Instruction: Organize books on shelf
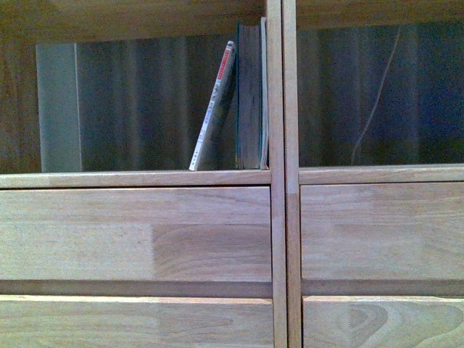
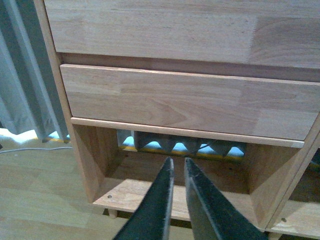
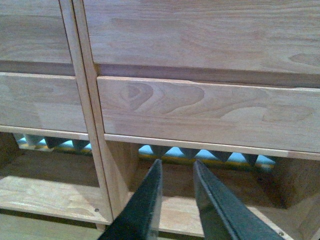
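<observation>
Front view: thin paperback [image 1: 214, 109] leans against upright teal book [image 1: 250, 98] at the right end of a shelf [image 1: 138, 232] compartment, beside the divider | left gripper [image 2: 179, 167] jaws slightly parted, empty, low before a bottom compartment | right gripper [image 3: 177, 170] likewise | books well above both

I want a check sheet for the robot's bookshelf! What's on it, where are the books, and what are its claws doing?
Surface: wooden shelf, plain front panels, upper compartments open-backed.
Job's things: thin paperback leans against the upright dark book, which stands by the divider.
Clutter: nothing seen.
Grippers: left gripper slightly open, empty; right gripper open, empty; both face low compartments.
Cables: thin cord behind the right compartment.
Surroundings: curtain behind; wood floor.
</observation>
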Controlling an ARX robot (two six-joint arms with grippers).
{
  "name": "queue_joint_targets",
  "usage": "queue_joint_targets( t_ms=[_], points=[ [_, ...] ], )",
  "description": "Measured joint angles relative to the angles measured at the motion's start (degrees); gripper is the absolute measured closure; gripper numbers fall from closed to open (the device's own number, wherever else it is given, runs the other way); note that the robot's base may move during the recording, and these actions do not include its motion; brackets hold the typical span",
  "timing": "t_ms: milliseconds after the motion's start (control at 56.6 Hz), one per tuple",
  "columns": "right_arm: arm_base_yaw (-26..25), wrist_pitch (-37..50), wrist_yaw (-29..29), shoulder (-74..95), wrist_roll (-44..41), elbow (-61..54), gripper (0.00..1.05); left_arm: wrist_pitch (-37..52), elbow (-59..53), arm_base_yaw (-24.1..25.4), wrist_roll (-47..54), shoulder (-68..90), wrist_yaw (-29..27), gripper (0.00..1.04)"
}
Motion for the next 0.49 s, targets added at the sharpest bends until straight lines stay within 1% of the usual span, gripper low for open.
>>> queue_joint_targets(
  t_ms=[124,141,194,212,283,300,353,389,406,459,495],
  points=[
    [0.0,0.0,0.0,0.0,0.0,0.0,0.50,0.0,0.0,0.0,0.0,0.0,0.0,0.65],
    [0.0,0.0,0.0,0.0,0.0,0.0,0.48,0.0,0.0,0.0,0.0,0.0,0.0,0.63],
    [0.0,0.0,0.0,0.0,0.0,0.0,0.38,0.0,0.0,0.0,0.0,0.0,0.0,0.53],
    [0.0,0.0,0.0,0.0,0.0,0.0,0.37,0.0,0.0,0.0,0.0,0.0,0.0,0.51],
    [0.0,0.0,0.0,0.0,0.0,0.0,0.23,0.0,0.0,0.0,0.0,0.0,0.0,0.37],
    [0.0,0.0,0.0,0.0,0.0,0.0,0.22,0.0,0.0,0.0,0.0,0.0,0.0,0.35],
    [0.0,0.0,0.0,0.0,0.0,0.0,0.12,0.0,0.0,0.0,0.0,0.0,0.0,0.24],
    [0.0,0.0,0.0,0.0,0.0,0.0,0.07,0.0,0.0,0.0,0.0,0.0,0.0,0.19],
    [0.0,0.0,0.0,0.0,0.1,0.0,0.06,0.0,0.0,0.0,0.0,0.0,0.0,0.16],
    [0.0,0.0,0.0,0.0,0.0,0.0,0.07,0.0,0.0,0.0,0.0,0.0,0.0,0.06],
    [0.0,0.0,0.0,0.0,0.0,0.0,0.07,0.0,0.0,0.0,0.1,0.0,0.0,0.06]
  ],
)
